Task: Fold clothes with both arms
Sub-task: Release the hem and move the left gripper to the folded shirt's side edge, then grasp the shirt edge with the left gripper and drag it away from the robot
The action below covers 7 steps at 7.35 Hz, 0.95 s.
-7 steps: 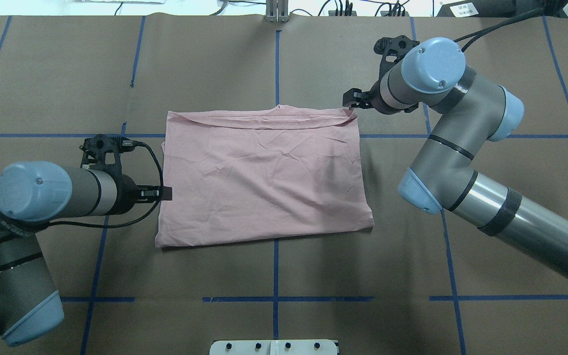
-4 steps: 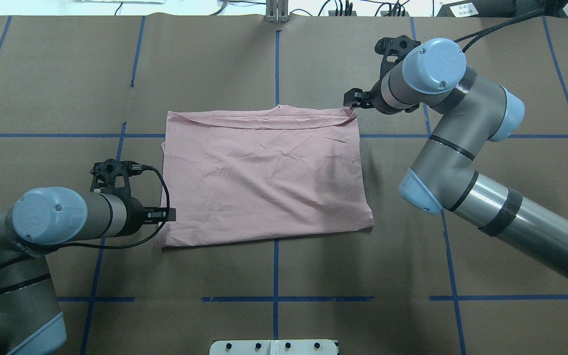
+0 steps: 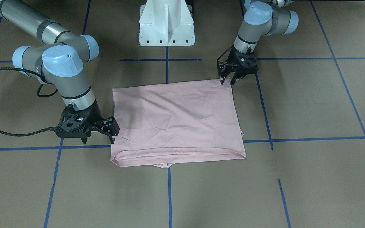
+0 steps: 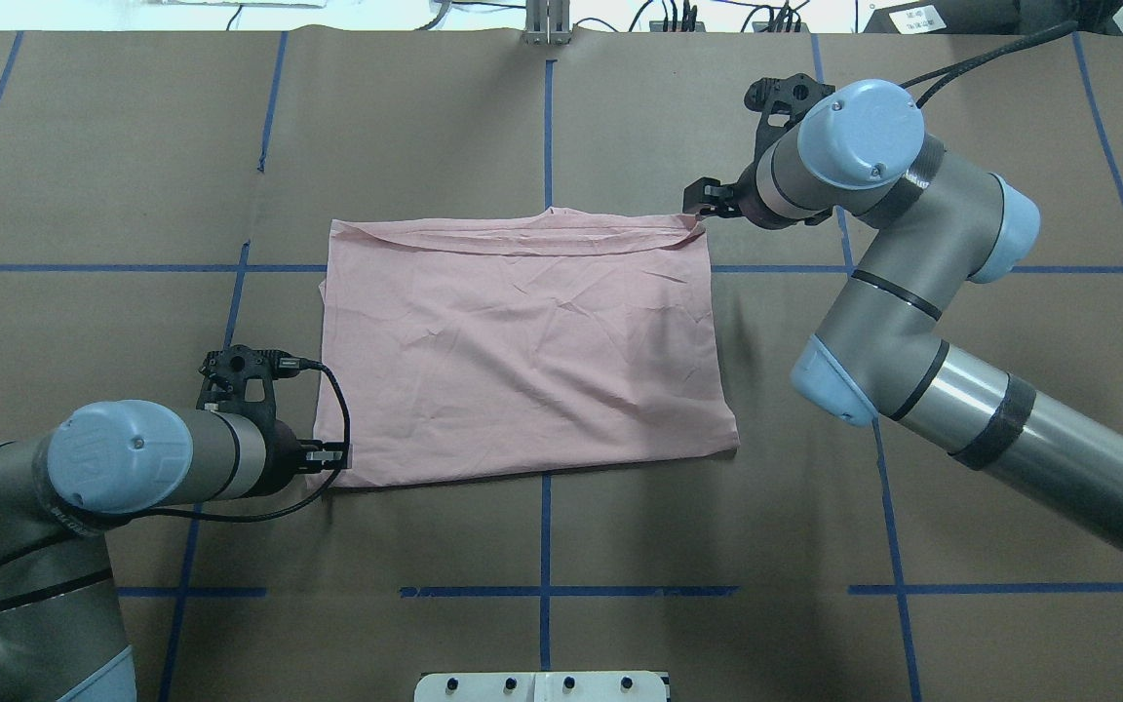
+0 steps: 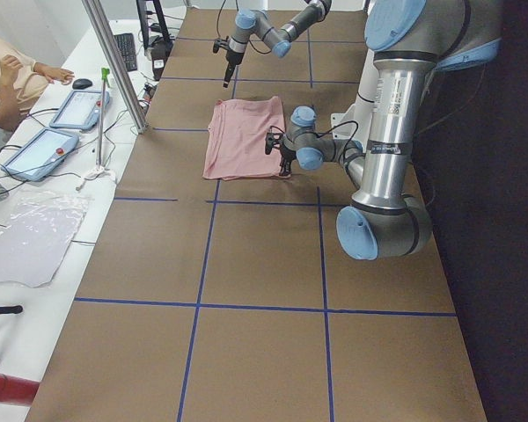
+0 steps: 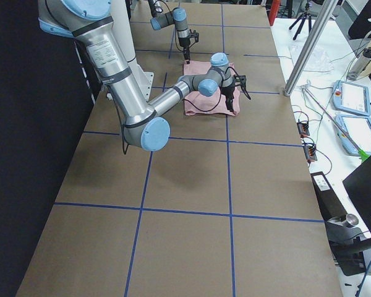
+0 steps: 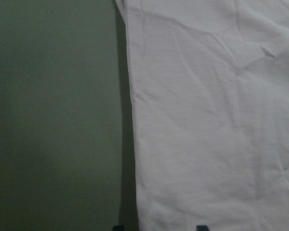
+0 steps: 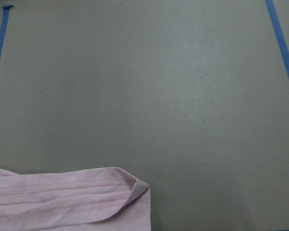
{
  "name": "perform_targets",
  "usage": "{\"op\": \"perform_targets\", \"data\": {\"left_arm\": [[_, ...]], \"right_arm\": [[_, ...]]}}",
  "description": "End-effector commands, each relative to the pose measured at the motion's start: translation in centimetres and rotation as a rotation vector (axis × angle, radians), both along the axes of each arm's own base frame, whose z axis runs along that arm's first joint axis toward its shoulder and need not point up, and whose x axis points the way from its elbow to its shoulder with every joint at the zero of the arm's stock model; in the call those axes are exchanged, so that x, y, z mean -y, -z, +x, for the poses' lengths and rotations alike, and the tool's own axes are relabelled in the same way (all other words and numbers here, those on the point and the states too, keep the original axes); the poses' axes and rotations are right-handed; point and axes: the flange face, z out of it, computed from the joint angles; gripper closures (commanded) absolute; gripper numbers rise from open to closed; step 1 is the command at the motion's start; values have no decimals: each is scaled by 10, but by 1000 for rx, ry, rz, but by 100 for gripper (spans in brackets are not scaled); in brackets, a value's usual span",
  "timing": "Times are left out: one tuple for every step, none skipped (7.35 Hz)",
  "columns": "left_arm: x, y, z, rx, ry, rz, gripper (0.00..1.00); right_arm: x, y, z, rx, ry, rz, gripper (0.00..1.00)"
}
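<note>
Left arm (image 4: pixel 147 456), right arm (image 4: pixel 922 322): grey metal tubes. Light blue round caps (image 4: pixel 859 117) at every joint, with small screws (image 4: pixel 137 442) on the cap faces. Black bands (image 4: pixel 995 419) ring the tube segments. Black braided cable (image 3: pixel 27 135) at the right wrist, thin cable (image 4: pixel 342 409) looped at the left. Left gripper (image 3: pixel 227 81) and right gripper (image 4: pixel 701 198): black, two-fingered. Pedestal (image 3: pixel 166 23): white metal, with a row of dark bolt holes.

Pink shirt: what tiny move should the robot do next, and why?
Probably lower the left gripper and pinch the near corner of the shirt: its open jaws straddle that edge, nothing held yet. The right gripper hangs open at the opposite corner.
</note>
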Motion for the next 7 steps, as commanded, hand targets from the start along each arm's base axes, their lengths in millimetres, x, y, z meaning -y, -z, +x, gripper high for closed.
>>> {"op": "perform_targets", "data": {"left_arm": [[-1, 0, 1, 3, -2, -1, 98], [-1, -2, 0, 6, -3, 0, 100], [-3, -9, -4, 19, -7, 2, 100], [-3, -24, -19, 44, -12, 7, 100], [14, -31, -31, 81, -34, 82, 100], [53, -40, -59, 125, -6, 141, 100], [98, -60, -86, 195, 15, 195, 100]], "right_arm": [[0, 0, 0, 0, -1, -1, 0], [0, 0, 0, -1, -1, 0, 0], [0, 0, 0, -1, -1, 0, 0], [0, 0, 0, -1, -1, 0, 0], [0, -1, 0, -1, -1, 0, 0], [0, -2, 0, -2, -1, -1, 0], [-1, -3, -1, -3, 1, -2, 0]]}}
